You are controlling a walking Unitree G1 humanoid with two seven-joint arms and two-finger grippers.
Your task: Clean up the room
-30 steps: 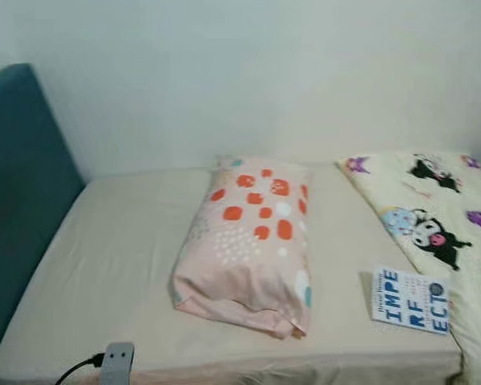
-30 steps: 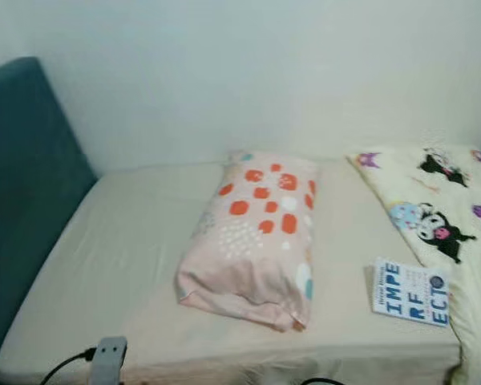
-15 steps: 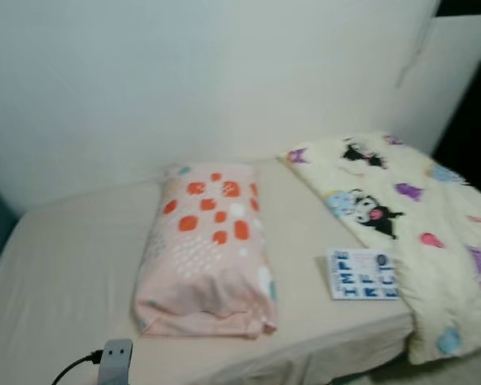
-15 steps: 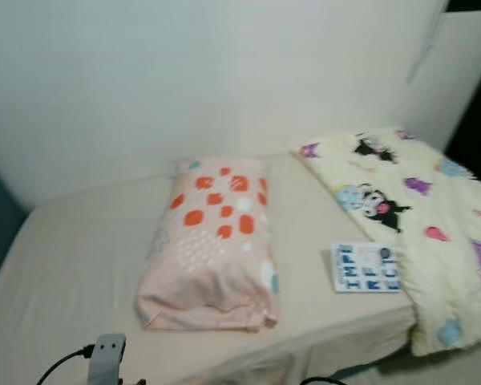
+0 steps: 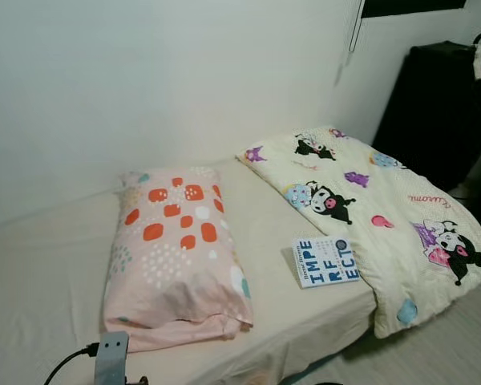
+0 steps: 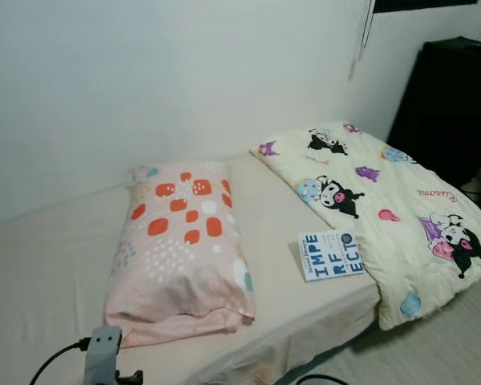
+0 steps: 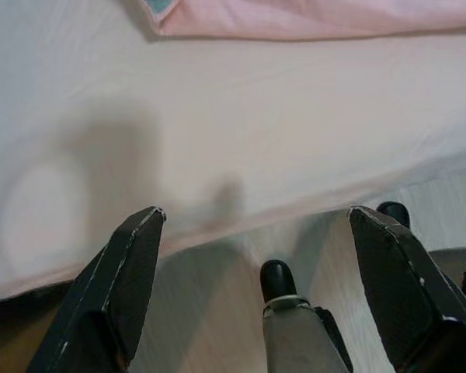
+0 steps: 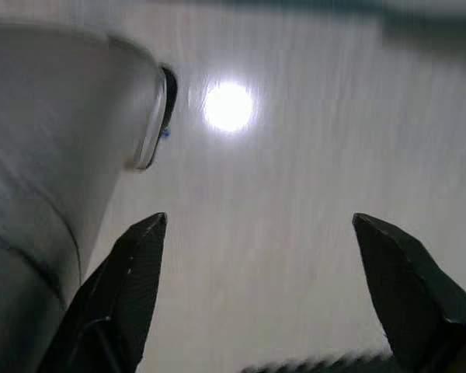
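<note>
Both arms low: left gripper [image 7: 252,233] fingers spread wide, empty, over the bed [image 5: 48,265] edge and floor; right gripper [image 8: 256,233] spread, empty, over bare floor. Book [image 5: 325,261] lies flat near the bed's front edge, between the pillow [image 5: 172,257] and the cartoon blanket [image 5: 385,208], its far side touching or just under the blanket hem. Long axis runs roughly along the bed edge, title readable from the robot's side. Risks, my read: flat book on soft sheet gives fingers little to bite; a push could slide it off the edge or snag the blanket.
</note>
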